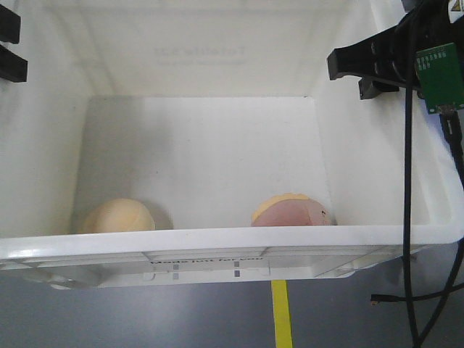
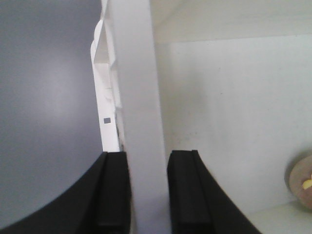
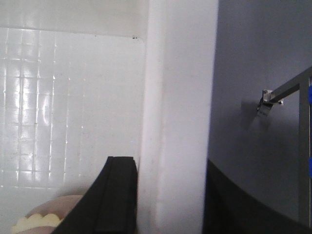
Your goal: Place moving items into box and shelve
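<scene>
The box is a large white tote that fills the front view, seen from above. Inside, against its near wall, lie two moving items: a cream-yellow lump at the left and a pinkish-brown ball with a yellow rim at the right. My left gripper sits at the box's left wall; in the left wrist view the left gripper is shut on that wall, one finger on each side. My right gripper clamps the right wall the same way. The ball shows in both wrist views.
Grey floor lies below the box, with a yellow line running toward me. Black cables and a green circuit board hang by the right arm. A metal frame bar stands outside the box's right wall.
</scene>
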